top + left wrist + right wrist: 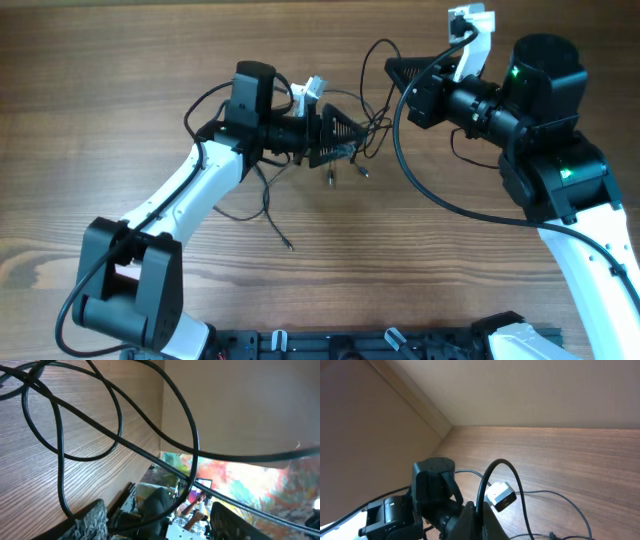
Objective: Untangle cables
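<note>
- Centrally, the cables point(372, 125) are seen as thin black tangled loops, metal-tipped.
- The left gripper point(345, 140) is held open, its jaws well apart.
- The right gripper point(395, 70) is closed on a loop.

The cables point(370, 125) bunch between the left gripper point(345, 140), at their left, and the right gripper point(395, 70), behind them to the right, with loose strands trailing front-left over the table point(120, 80).

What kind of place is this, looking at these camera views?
Probably a robotics lab workbench, indoors: two white-and-black robot arms, left and right, work over a brown wood-grain table with thin black tangled cables, beside a plain beige wall.
</note>
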Robot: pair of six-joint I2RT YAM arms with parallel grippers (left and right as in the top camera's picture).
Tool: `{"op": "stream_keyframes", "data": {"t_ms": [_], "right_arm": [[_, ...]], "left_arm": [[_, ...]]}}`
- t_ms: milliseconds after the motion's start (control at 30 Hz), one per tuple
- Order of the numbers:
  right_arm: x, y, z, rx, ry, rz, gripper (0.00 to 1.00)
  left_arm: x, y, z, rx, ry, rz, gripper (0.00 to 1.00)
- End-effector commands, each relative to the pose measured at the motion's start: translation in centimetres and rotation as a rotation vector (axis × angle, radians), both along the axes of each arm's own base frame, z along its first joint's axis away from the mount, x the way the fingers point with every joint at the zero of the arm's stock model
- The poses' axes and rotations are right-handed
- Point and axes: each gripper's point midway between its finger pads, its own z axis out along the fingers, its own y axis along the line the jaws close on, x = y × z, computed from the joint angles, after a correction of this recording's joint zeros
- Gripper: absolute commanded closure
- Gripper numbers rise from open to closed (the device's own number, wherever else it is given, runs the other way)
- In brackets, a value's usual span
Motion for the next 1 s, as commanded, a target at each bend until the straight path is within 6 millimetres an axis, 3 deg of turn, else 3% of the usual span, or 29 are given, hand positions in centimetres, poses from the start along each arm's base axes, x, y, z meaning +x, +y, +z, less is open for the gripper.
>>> {"op": "stream_keyframes", "data": {"t_ms": [0, 200, 367, 567, 667, 767, 967], "right_arm": [[0.0, 0.2, 0.9, 0.017, -0.012, 0.012, 0.96], [0.0, 0.2, 0.9, 0.018, -0.011, 0.012, 0.96], [0.0, 0.2, 0.9, 0.018, -0.011, 0.012, 0.96], [0.0, 0.2, 0.9, 0.018, -0.011, 0.012, 0.96], [-0.1, 0.2, 0.9, 0.017, -0.009, 0.012, 0.96], [-0.1, 0.2, 0.8, 0.016, -0.007, 0.012, 0.96], [-0.1, 0.2, 0.8, 0.015, -0.007, 0.012, 0.96]], "left_arm": [[-1.6, 0.7, -2.5, 0.074, -0.028, -0.05, 0.35], [-2.1, 0.8, -3.6, 0.128, -0.08, -0.072, 0.34], [-2.0, 0.0, -4.8, 0.205, -0.161, -0.074, 0.16], [-1.6, -2.1, -4.5, 0.221, -0.279, -0.078, 0.16], [-0.2, -1.4, -6.0, 0.336, -0.31, -0.005, 0.36], [0.4, -1.0, -6.3, 0.364, -0.318, 0.02, 0.62], [0.6, 0.1, -7.0, 0.402, -0.283, 0.041, 0.75]]}}
